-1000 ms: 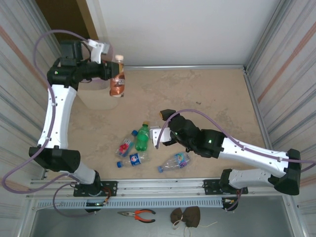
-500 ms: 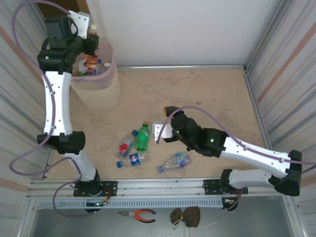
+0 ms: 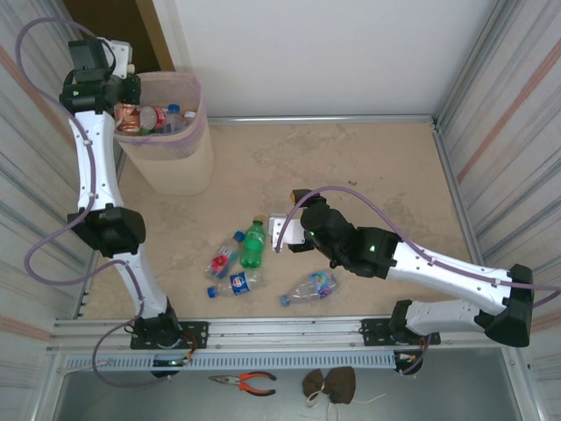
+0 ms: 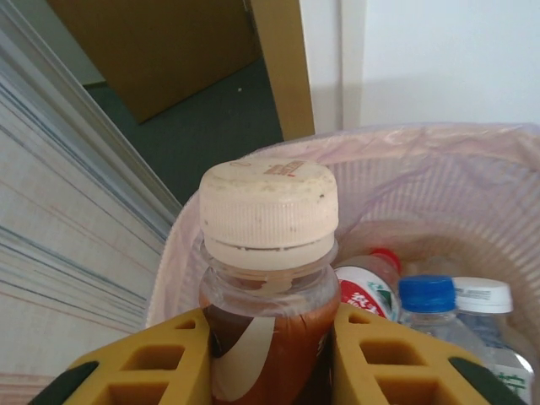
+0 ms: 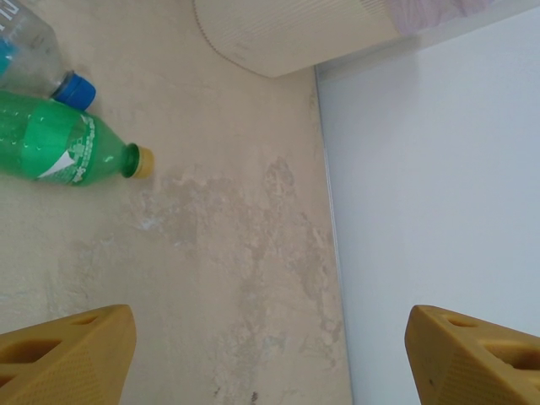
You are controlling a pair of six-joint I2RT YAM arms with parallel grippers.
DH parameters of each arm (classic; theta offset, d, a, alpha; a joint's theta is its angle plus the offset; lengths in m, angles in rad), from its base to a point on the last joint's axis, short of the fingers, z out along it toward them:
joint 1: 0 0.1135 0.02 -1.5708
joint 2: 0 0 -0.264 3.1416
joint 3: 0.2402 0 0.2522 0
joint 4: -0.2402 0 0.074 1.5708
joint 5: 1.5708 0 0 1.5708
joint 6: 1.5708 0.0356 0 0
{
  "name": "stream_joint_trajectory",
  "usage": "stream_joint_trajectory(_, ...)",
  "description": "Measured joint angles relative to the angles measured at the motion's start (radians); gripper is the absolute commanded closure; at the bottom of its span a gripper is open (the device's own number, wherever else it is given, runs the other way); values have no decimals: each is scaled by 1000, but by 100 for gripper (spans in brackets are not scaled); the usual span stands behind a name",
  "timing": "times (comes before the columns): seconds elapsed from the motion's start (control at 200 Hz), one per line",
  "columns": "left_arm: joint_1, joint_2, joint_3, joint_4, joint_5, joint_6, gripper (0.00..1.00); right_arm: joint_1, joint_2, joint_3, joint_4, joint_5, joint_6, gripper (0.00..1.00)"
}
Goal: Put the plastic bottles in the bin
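**Near edge.** Red-handled pliers (image 3: pixel 245 381) and a crumpled brown item (image 3: pixel 329 384) lie in the trough below the mounting rail.

**Desk, near half.** Four plastic bottles lie on their sides on the desk (image 3: pixel 368 167), left of centre.
- A clear bottle with a multicoloured label (image 3: pixel 312 286) lies nearest the rail.
- A blue-labelled bottle (image 3: pixel 235 282) lies to its left.
- A red-labelled bottle (image 3: pixel 222 260) lies just beyond the blue-labelled one.
- A green bottle (image 3: pixel 253 245) with a yellow cap lies beside the red-labelled bottle.

**Right arm.** The right fingers (image 5: pixel 67 359) are spread wide and hold nothing. In the top view they hang just right of the green bottle, apart from it. The wrist view shows bare desk between them.

**Far left corner.** The pale pink bin (image 3: pixel 180 171) stands upright, its rim lined with a thin clear bag. Bottles with a red cap (image 4: pixel 384 257), a blue cap (image 4: pixel 426 294) and a white cap (image 4: pixel 483 295) already lie inside.

**Left arm.** The left fingers (image 4: pixel 143 375) pinch a brown-drink bottle (image 4: pixel 268 253) just under its cream cap. From above, this bottle sits at the left side of the bin's opening. It is held upright.
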Motion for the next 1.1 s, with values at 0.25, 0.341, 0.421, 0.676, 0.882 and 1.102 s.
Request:
stream_joint_trajectory(0.25, 34, 69, -39, -15, 1, -23, 75, 0, 2, 0, -1, 0, 20, 18)
stream_joint_trajectory(0.341, 39, 107, -39, -21, 1, -30, 73, 0, 2, 0, -2, 0, 23, 18)
stream_joint_trajectory(0.421, 39, 138, -39, -29, 2, -37, 71, -1, 2, 0, -2, 0, 23, 18)
stream_joint_trajectory(0.676, 48, 172, -24, -29, 24, -60, 56, -2, 2, 0, -4, 0, 39, 18)
stream_joint_trajectory(0.882, 48, 176, -23, -45, 76, -76, 33, -2, 2, 0, -19, 0, 43, 18)
stream_joint_trajectory(1.102, 47, 154, -23, -76, 116, -82, 29, 1, -3, 0, -31, 8, 69, 17)
